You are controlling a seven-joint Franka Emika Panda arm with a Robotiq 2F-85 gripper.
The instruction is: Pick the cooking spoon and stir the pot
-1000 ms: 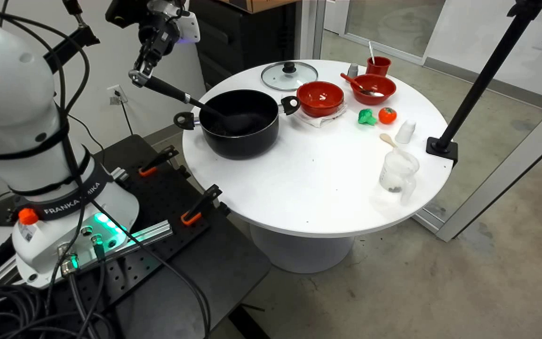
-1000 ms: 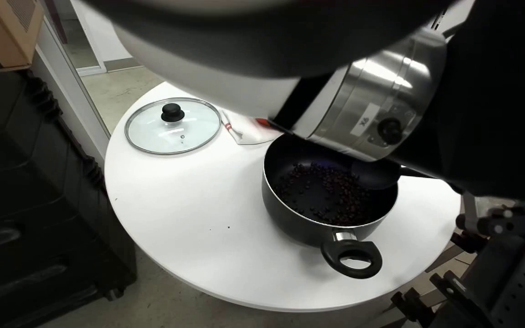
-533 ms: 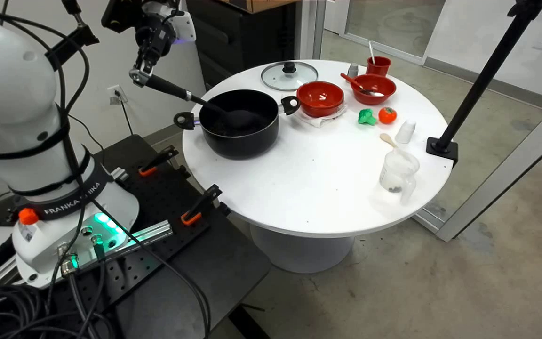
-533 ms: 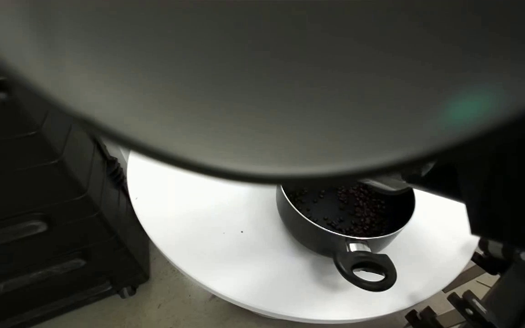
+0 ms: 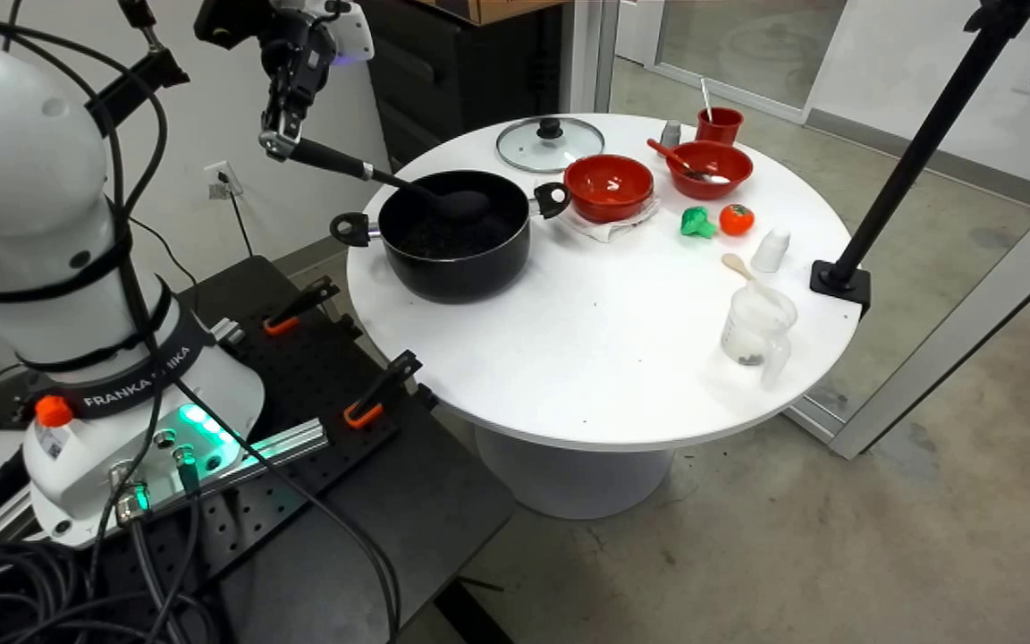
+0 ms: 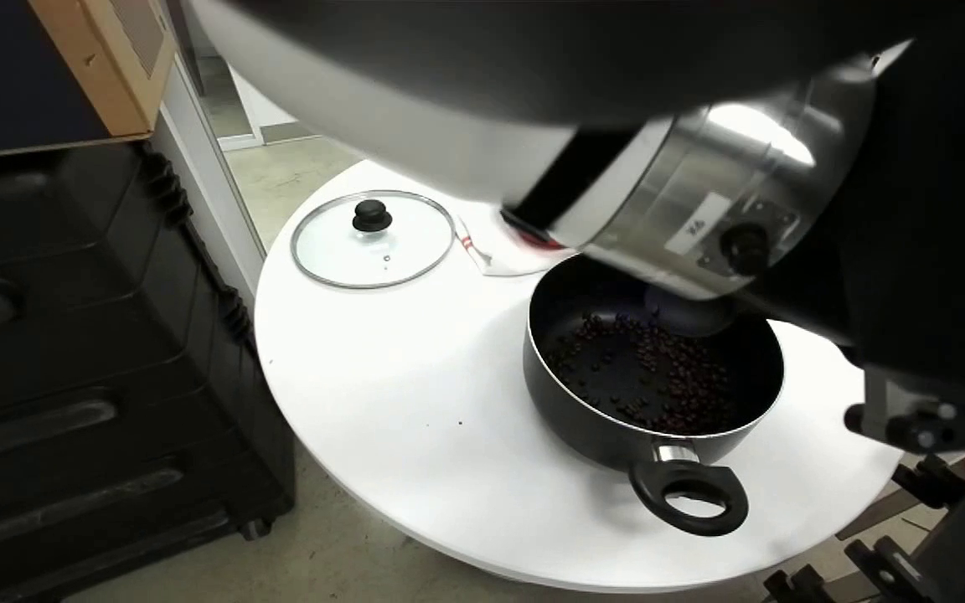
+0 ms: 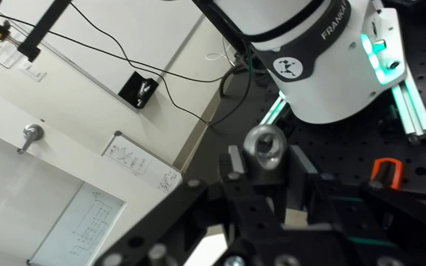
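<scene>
1. My gripper (image 7: 267,162) is clamped on the spoon (image 5: 332,161); in the wrist view its pads (image 7: 236,159) sit either side of the handle's ringed tip.
2. The spoon's head (image 5: 463,207) is inside the pot (image 5: 457,275). I'd guess it rides a little high, but whether it touches the beans (image 6: 696,381) I cannot tell.
3. Likeliest trouble, as I judge it: the handle twisting in my grip. I hold it by its very end, so any snag of the head on the wall would work with long leverage.
4. The pot stands on the table (image 5: 595,358) with no brace that I can see. A hard sweep to the right could slide it, and its right handle (image 5: 553,199) is just beside the red bowl (image 5: 609,190), which would take the knock.
5. If I flick the head up, beans could go over the rim. My own arm (image 6: 692,209) blocks part of the pot in an exterior view, so I could misjudge depth.
6. In an exterior view the spoon's long axis runs from the tip, high at the left outside the pot, down to the right across the far-left rim, head foremost. It is tilted, neither flat nor upright.
</scene>
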